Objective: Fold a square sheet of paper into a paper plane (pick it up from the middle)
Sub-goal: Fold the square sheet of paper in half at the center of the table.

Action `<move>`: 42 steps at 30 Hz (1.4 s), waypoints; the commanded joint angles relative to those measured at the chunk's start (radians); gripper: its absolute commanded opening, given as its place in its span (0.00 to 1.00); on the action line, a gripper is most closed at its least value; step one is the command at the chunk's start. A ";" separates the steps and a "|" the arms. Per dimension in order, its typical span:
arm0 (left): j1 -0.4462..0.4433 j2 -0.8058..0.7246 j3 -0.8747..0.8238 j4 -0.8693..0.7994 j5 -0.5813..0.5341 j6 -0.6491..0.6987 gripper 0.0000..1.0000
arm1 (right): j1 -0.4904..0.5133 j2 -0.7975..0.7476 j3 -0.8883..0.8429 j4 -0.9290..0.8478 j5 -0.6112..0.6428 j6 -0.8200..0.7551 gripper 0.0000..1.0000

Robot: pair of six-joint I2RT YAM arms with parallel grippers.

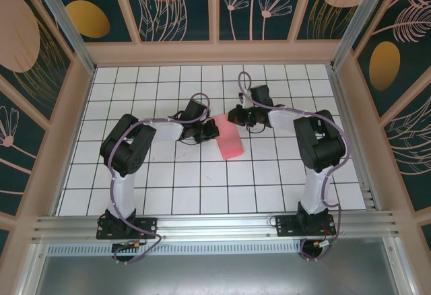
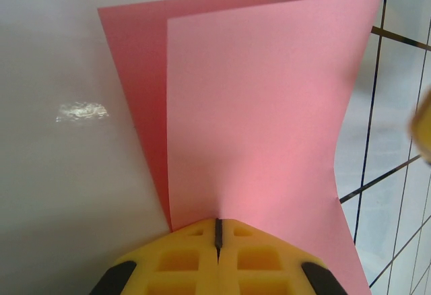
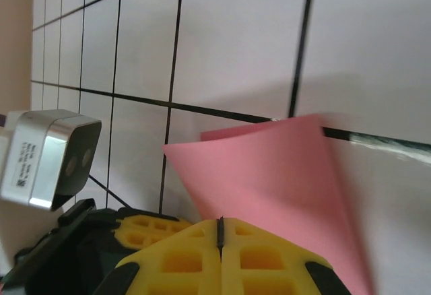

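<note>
Two arms lean in over the board (image 1: 168, 187) and meet near its middle. From above, we see the left gripper (image 1: 213, 130) pointing right, its tip against the left edge of the sheet (image 1: 229, 140). In the left wrist view its yellow fingers (image 2: 289, 258) are pressed together with only a thin dark seam between them. The pink paper runs straight down into that seam, so we read it as clamped on the sheet.

The sheet is bent over on itself. A front layer lies over a back layer, and a strip of the back layer shows along the left. The two join in a soft rounded curl at the far right, not a sharp crease. From above, the sheet sits about the centre of the board, a narrow pink shape between the two grippers.

At the sheet's far end, the right gripper (image 1: 234, 115) points left, close to the left gripper. In its wrist view its fingers (image 3: 269, 241) are likewise pressed shut, and the paper spreads out just beyond the tips. We cannot tell whether they pinch it or merely lie over it. At that view's left edge we see the left arm's silver camera (image 3: 47, 157).
</note>
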 commanded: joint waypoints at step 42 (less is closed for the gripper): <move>0.013 0.097 -0.057 -0.201 -0.189 0.023 0.00 | 0.004 0.126 0.080 0.045 0.035 0.031 0.00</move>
